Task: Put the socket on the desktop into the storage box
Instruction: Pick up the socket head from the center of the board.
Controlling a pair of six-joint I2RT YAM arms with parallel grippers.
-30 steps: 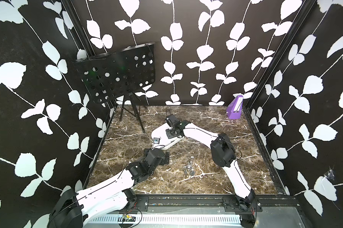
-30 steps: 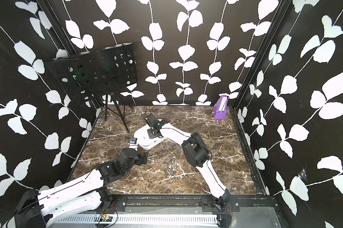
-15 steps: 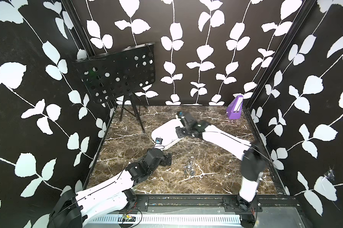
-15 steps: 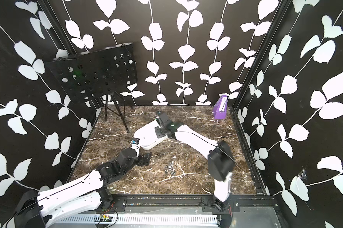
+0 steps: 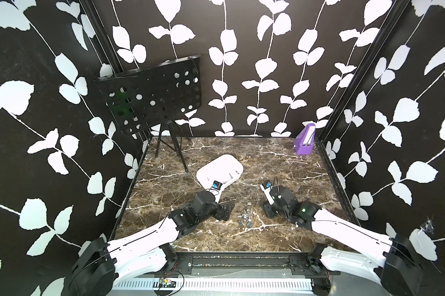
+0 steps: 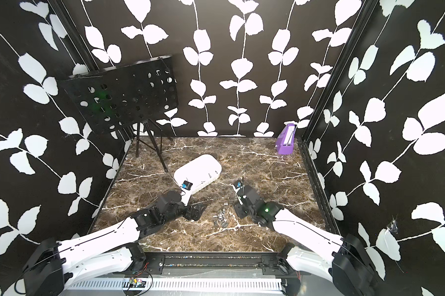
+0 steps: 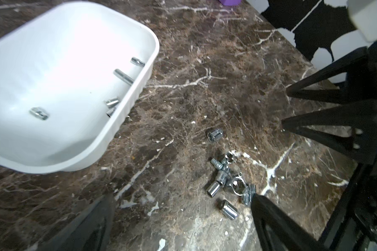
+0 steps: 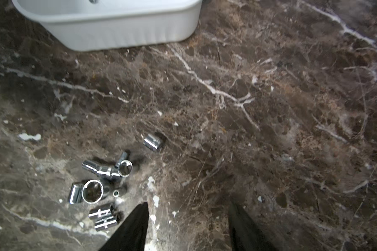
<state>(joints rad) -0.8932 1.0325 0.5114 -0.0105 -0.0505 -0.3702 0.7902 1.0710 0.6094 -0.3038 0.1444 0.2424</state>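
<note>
Near spread right end effector [image 8: 188, 205], lone socket [image 8: 153, 142] flat, axis perhaps toward storage box [image 8: 122, 32].

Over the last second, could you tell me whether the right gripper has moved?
Yes. The right gripper has drawn back from over the storage box toward the near edge of the desktop, now beside the loose sockets.

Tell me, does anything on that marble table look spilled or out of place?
Yes. A handful of shiny metal sockets lies jumbled on the table, pointing every way, with one stray socket apart. A few other sockets already lie in the white box, which sits crooked to the table's edges.
</note>
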